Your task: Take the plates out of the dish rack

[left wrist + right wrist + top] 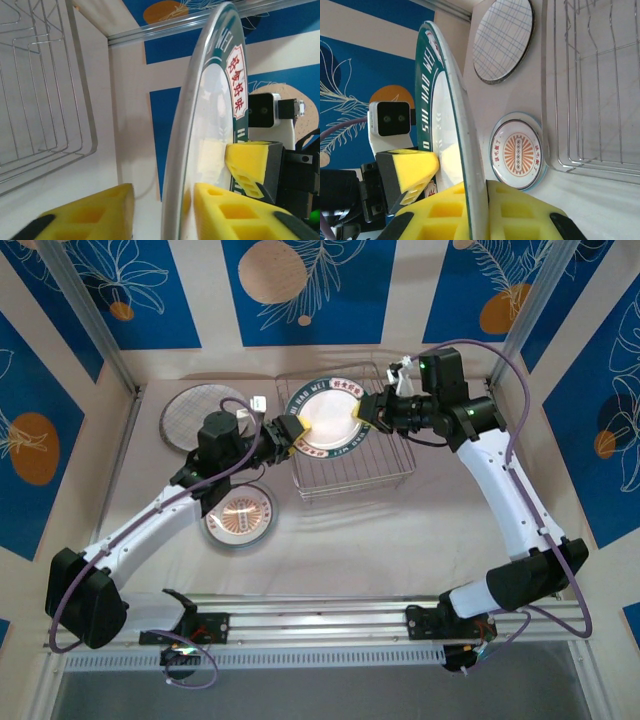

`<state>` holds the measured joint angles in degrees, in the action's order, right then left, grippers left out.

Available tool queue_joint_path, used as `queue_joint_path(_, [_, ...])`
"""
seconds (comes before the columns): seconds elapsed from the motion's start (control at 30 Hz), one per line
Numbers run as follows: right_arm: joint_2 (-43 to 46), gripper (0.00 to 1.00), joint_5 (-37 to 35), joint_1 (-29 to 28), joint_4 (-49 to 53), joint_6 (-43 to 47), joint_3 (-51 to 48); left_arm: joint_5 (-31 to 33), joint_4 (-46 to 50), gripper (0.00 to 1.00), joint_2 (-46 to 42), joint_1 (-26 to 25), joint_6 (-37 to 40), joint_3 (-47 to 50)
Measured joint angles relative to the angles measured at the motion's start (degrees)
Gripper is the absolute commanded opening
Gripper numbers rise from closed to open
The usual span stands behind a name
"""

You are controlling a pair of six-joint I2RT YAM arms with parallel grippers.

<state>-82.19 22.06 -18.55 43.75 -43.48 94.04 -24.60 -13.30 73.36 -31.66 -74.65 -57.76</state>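
Observation:
A dark-green-rimmed plate (325, 420) with red lettering lies roughly flat over the wire dish rack (380, 475), held up between both arms. My right gripper (362, 412) is shut on its right rim; in the right wrist view the yellow pads (530, 205) press both faces of the plate (445, 125). My left gripper (290, 437) straddles the opposite rim. There one pad (225, 200) sits against the plate's face (215, 115), while the other (107, 200) stands off from its back. The rack (40, 100) beneath holds no plates that I can see.
A grey checked plate (195, 412) lies flat on the table left of the rack. A small plate with an orange sunburst (240, 517) lies nearer, under the left arm. The enclosure's walls and metal posts stand close behind; an aluminium rail (330, 620) runs along the front.

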Motion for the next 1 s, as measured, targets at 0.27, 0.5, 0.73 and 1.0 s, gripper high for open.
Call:
queue_joint_path(0.27, [0.4,0.04,1.8,0.7,-1.9,-0.1,-2.2,0.6,-0.5,0.00,-0.2,-0.3,-2.2,-0.1])
queue_joint_path(0.5, [1.9,0.47,0.4,0.3,-1.4,0.5,-2.4,1.2,-0.7,0.00,-2.0,-0.8,-2.1,1.1])
queue_joint_path(0.73, [6.6,0.53,-8.0,-1.0,0.4,3.2,-2.9,3.7,-0.7,0.00,-5.2,-0.8,-3.3,3.2])
queue_joint_path(1.0, [16.9,0.54,-16.0,-7.6,-7.0,10.5,-10.9,7.9,3.8,0.00,-12.9,0.1,-3.9,7.1])
